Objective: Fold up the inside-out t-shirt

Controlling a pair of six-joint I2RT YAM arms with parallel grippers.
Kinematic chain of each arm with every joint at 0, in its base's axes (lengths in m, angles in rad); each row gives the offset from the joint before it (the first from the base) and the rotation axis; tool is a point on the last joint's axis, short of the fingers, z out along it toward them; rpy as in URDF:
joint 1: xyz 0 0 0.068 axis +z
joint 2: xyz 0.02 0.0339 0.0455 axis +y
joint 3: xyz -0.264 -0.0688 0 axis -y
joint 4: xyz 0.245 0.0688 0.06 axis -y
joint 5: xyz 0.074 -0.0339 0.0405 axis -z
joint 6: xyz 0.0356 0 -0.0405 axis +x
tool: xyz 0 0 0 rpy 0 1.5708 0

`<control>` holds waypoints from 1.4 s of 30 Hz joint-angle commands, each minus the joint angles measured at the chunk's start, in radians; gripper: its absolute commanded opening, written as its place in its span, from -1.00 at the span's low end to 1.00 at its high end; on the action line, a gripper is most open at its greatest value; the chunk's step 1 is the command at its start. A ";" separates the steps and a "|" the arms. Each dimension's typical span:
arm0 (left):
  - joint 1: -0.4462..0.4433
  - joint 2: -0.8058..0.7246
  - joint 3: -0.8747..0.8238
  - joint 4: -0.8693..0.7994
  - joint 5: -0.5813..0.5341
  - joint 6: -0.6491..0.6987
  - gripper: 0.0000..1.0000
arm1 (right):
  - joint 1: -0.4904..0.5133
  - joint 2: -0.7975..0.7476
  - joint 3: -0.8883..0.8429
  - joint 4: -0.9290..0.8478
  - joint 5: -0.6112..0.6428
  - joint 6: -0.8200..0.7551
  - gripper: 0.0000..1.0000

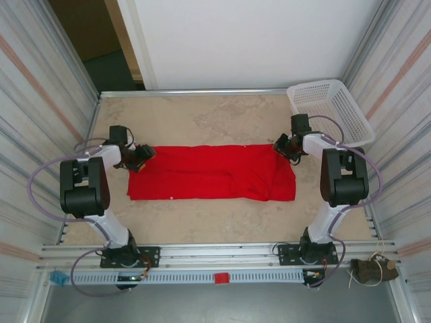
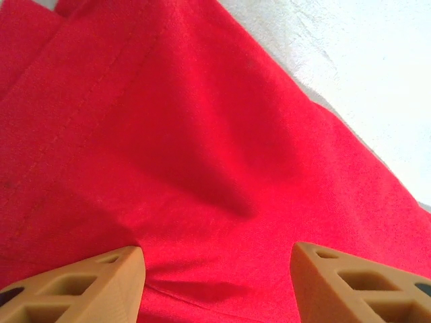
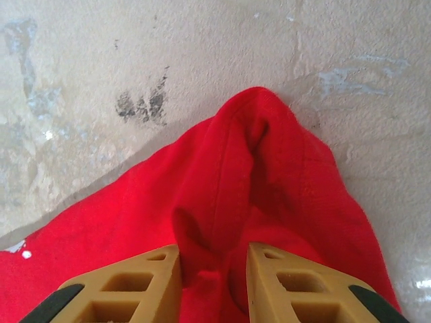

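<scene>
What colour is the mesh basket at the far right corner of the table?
The basket is white; the top external view shows it best.

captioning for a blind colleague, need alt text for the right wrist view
A bunched ridge of the bright red soft cloth t-shirt lies beneath the parted tan jaws of the right gripper. Behind it lies a pale scuffed tabletop with a dark smudge.

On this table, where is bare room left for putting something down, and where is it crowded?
Two free strips: one between the t-shirt and the back wall, left of the basket, and one between the t-shirt and the near rail. Crowded: both t-shirt ends, where the left gripper and right gripper sit.
</scene>
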 commanded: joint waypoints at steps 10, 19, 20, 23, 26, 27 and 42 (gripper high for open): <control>-0.072 -0.203 0.045 -0.033 0.059 -0.020 0.21 | 0.045 -0.379 -0.148 -0.194 0.162 -0.079 0.68; -0.278 -0.179 0.067 -0.011 0.031 -0.037 0.21 | 0.023 -0.332 -0.239 -0.148 0.141 -0.081 0.77; -0.286 -0.175 0.064 -0.011 0.023 -0.036 0.21 | 0.023 -0.318 -0.241 -0.147 0.151 -0.081 0.78; -0.289 -0.175 0.047 0.002 0.023 -0.042 0.21 | 0.014 -0.275 -0.242 -0.138 0.172 -0.082 0.84; -0.288 -0.180 0.046 -0.008 0.018 -0.029 0.21 | 0.002 -0.233 -0.241 -0.104 0.122 -0.080 0.86; -0.288 -0.182 0.048 -0.014 0.015 -0.023 0.21 | 0.002 -0.222 -0.238 -0.088 0.096 -0.080 0.86; -0.280 -0.178 0.065 -0.020 0.014 -0.013 0.21 | 0.015 -0.236 -0.283 -0.016 0.041 -0.064 0.81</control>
